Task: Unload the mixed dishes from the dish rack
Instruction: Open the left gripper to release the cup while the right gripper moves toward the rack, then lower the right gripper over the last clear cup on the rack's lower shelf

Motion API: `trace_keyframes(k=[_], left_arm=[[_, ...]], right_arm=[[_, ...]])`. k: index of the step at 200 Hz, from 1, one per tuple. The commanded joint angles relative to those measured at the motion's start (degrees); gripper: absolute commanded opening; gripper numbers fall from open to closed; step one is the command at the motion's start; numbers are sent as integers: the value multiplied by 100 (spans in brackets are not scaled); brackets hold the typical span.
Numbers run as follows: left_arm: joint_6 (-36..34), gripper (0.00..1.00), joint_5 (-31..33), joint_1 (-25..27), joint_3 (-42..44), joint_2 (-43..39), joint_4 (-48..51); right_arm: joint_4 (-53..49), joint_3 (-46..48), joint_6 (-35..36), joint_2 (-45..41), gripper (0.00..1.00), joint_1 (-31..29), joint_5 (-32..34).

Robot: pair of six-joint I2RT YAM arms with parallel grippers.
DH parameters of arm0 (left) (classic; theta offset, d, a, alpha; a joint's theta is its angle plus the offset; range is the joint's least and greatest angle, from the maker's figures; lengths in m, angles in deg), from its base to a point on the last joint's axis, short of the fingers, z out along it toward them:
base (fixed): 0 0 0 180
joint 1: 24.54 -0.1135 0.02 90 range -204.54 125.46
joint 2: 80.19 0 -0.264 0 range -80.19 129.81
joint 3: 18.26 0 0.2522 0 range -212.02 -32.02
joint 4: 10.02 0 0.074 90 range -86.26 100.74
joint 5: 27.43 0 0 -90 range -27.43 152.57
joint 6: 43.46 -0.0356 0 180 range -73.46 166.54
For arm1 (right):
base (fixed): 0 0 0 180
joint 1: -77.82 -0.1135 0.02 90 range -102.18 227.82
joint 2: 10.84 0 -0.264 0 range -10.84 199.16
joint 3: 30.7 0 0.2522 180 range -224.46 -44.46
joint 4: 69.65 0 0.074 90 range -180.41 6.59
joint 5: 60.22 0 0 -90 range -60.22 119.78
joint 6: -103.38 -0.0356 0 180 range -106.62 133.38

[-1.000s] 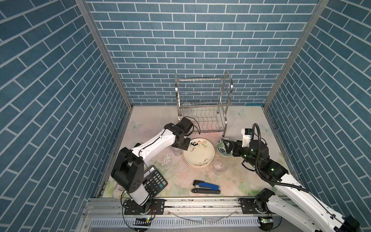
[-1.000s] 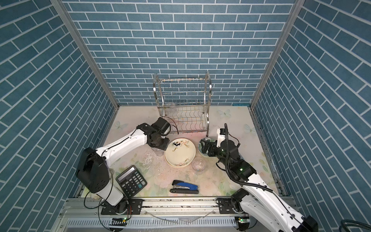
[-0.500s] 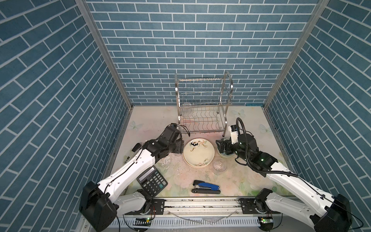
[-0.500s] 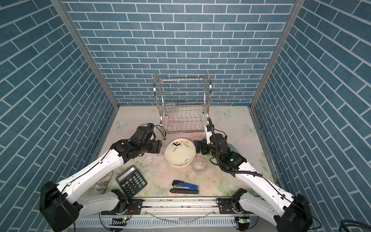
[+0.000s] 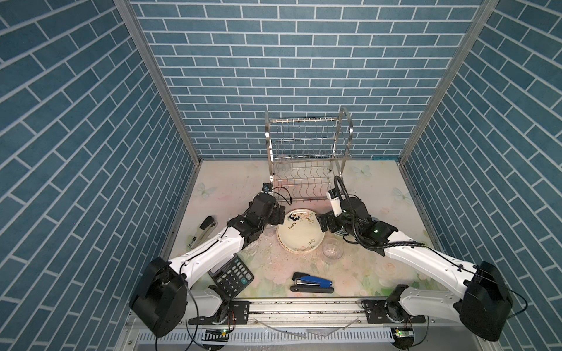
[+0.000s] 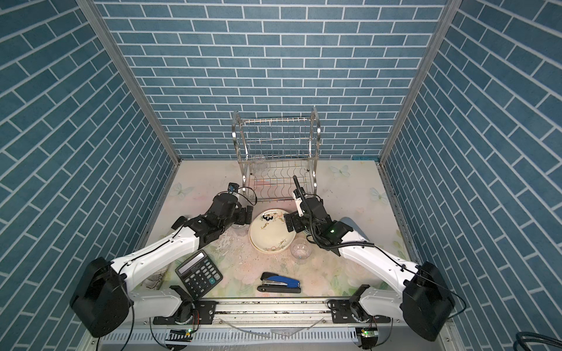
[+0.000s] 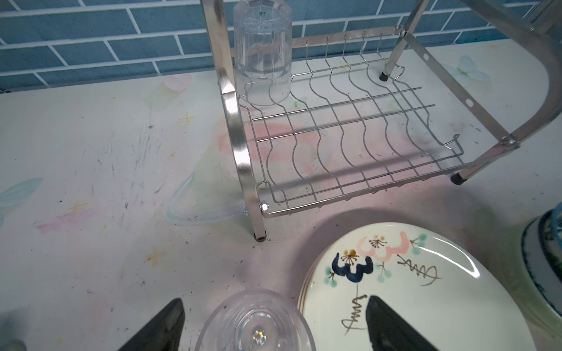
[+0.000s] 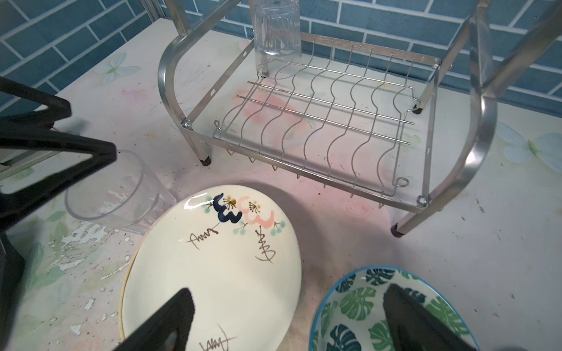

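The dish rack (image 5: 307, 158) (image 6: 275, 155) stands at the back, and one clear tumbler (image 7: 261, 51) (image 8: 277, 30) sits upside down on its lower shelf. In front lies a stack of plates with the cream floral plate (image 5: 299, 232) (image 6: 270, 232) on top. My left gripper (image 5: 279, 215) (image 7: 273, 328) is open over an upright tumbler (image 7: 254, 325) (image 8: 112, 188) left of the plates, both fingers clear of the glass. My right gripper (image 5: 324, 223) (image 8: 286, 322) is open and empty, between the plates and the green-leaf bowl (image 8: 365, 304). Another tumbler (image 5: 332, 248) stands in front of the plates.
A black calculator (image 5: 232, 275) (image 6: 199, 270) lies at the front left and a blue stapler (image 5: 311, 282) (image 6: 279, 283) at the front middle. A grey stapler (image 5: 205, 231) lies by the left wall. The brick walls close in on three sides.
My left gripper has opened and let go of the tumbler beside the plates. My right gripper has shifted left from the bowl toward the plates, still open.
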Motion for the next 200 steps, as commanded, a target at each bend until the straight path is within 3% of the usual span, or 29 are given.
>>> trace_keyframes(k=[1,81,145,181,200], left_arm=[[-184,94,-113,-158,-167,143,-447],[-169,91,-660,-683,-253,580,-1170],[91,66,-1257,-1073,-749,1329,-1326],[113,61,-1470,-1139,-912,1553,-1361],[100,50,-1456,-1150,-946,1620,-1378]], right_arm=[[667,-273,250,235,99,-22,-298],[1726,-437,156,1085,99,-13,-349],[2232,-504,246,1275,99,-5,-161],[2324,-641,329,1473,99,4,-101],[2365,-694,349,1552,99,8,-109]])
